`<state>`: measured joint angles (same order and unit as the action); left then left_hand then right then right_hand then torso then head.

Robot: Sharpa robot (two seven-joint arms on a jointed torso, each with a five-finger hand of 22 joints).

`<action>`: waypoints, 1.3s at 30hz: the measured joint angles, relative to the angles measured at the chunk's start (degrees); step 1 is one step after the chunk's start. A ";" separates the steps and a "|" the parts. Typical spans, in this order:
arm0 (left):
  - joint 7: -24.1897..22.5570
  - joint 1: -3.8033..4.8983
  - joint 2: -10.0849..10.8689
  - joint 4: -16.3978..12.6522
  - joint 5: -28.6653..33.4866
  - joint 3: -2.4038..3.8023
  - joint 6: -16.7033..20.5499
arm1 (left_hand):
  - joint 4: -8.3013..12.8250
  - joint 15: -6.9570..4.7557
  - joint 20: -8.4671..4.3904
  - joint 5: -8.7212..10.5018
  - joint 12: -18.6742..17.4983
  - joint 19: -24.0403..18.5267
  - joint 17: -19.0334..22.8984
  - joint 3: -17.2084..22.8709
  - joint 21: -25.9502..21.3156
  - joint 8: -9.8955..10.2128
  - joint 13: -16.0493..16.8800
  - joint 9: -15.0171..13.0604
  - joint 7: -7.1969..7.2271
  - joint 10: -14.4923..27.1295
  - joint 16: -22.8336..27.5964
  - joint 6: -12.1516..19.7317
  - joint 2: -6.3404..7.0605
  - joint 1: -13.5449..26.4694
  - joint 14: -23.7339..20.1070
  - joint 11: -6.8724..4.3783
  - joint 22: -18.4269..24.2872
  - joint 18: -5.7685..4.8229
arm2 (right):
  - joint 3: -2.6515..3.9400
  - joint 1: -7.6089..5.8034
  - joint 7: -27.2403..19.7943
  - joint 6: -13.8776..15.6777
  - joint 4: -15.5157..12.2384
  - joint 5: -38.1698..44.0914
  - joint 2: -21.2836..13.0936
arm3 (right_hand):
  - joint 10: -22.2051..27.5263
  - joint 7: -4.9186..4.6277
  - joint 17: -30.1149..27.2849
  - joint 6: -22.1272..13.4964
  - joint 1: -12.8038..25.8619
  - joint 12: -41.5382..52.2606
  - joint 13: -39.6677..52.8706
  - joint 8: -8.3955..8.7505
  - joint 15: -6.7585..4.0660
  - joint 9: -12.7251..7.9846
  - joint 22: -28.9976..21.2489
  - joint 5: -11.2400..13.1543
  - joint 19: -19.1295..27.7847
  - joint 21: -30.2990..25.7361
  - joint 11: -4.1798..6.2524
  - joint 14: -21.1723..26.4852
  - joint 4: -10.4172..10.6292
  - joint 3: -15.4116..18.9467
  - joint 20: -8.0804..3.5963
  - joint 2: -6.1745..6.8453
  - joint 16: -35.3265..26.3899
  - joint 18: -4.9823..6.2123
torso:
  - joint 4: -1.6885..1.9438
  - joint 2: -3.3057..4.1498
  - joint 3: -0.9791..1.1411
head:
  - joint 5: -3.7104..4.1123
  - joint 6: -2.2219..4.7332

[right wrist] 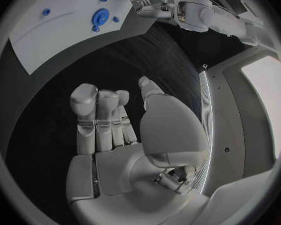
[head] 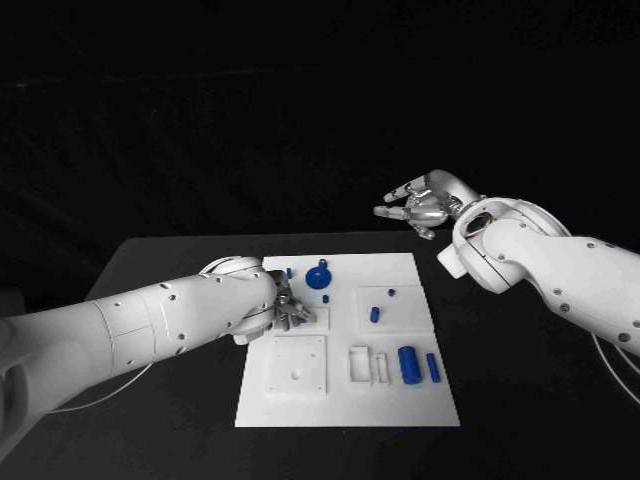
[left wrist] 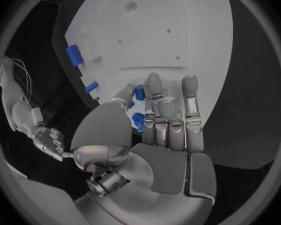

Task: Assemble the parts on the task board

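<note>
White, flat task board [head: 407,400] bears small blue cylindrical parts [head: 433,367].

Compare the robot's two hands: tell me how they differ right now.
The left hand is low over the task board, fingers among the blue parts; the right hand hangs beyond the board's far edge. Whether the left hand holds a part is unclear; the right hand holds nothing. Both are silver on white arms.

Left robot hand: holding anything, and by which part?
Cannot tell. The left robot hand is low over the task board with small blue parts at its fingertips, but no grip is plainly visible. The right robot hand holds nothing.
</note>
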<state>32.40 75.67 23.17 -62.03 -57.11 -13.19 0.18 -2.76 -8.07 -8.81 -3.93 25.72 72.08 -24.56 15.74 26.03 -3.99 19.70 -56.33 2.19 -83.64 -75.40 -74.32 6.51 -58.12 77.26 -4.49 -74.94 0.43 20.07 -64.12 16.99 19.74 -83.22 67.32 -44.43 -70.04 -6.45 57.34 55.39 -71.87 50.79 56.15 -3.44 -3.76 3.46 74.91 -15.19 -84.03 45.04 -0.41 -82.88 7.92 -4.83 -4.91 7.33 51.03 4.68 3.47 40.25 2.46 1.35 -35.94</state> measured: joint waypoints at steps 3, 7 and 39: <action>-0.01 -0.03 0.27 0.01 0.00 -0.03 0.06 | -1.68 0.00 0.00 -2.66 0.23 0.00 0.00 -3.34 -0.25 0.00 0.00 -0.46 -0.12 0.00 0.00 -0.11 0.65 -0.01 0.00 0.00 0.00 0.00 | 0.00 0.00 0.00 0.00 0.05 -0.01 0.00 | 0.00 -0.08 0.00 -0.09 0.00 0.00 0.00 0.00 0.00 0.00 0.00 -0.85 0.00 0.00 0.00 0.00 0.27 0.27 0.00 0.00 0.00 0.00 | 0.00 0.01 0.00 | 0.12 -0.15; -0.05 -0.08 0.57 -0.02 0.00 -0.05 0.22 | -3.34 0.20 0.00 -2.88 0.23 0.00 0.01 -6.96 -0.25 0.00 0.00 -0.51 -0.12 0.00 0.29 -0.11 0.43 -0.25 -0.20 0.00 0.01 0.00 | 0.00 0.00 0.00 0.01 0.15 -0.05 -0.01 | 0.00 -0.19 0.00 -0.38 0.00 0.00 -0.06 0.00 0.00 0.00 0.00 -1.67 0.00 0.00 0.00 0.00 0.54 0.86 0.00 0.00 0.00 -0.01 | 0.01 0.04 -0.03 | 0.22 -0.21; -2.42 2.87 6.34 -1.12 8.31 6.11 1.97 | -1.99 2.36 1.96 -6.27 -0.85 -0.72 2.12 -21.42 -6.43 0.00 -2.32 17.84 -3.69 2.48 3.11 7.61 -6.75 -3.32 -3.17 1.85 0.03 0.00 | 0.00 0.03 -0.04 0.11 1.32 -0.23 -0.17 | 0.00 0.00 -0.01 -0.58 0.00 0.00 -0.18 0.00 0.00 0.00 0.00 -2.56 0.00 -0.21 -0.01 0.00 1.64 1.97 0.00 0.00 0.00 -0.01 | 0.00 0.05 0.03 | -0.58 1.27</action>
<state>29.97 78.54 29.51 -63.15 -48.80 -7.07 2.15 -4.75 -5.72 -6.85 -10.21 24.87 71.36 -22.44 -5.68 19.61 -3.98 17.38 -38.49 -1.51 -81.17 -72.29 -66.71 -0.23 -61.44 74.09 -2.64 -74.92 0.43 20.08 -64.09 16.95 19.85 -81.90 67.09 -44.60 -70.04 -6.45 57.32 54.80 -71.88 50.79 55.97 -3.44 -3.76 3.46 74.90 -17.75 -84.04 44.83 -0.42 -82.88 9.57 -2.87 -4.91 7.32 51.02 4.67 3.47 40.30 2.49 0.76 -34.67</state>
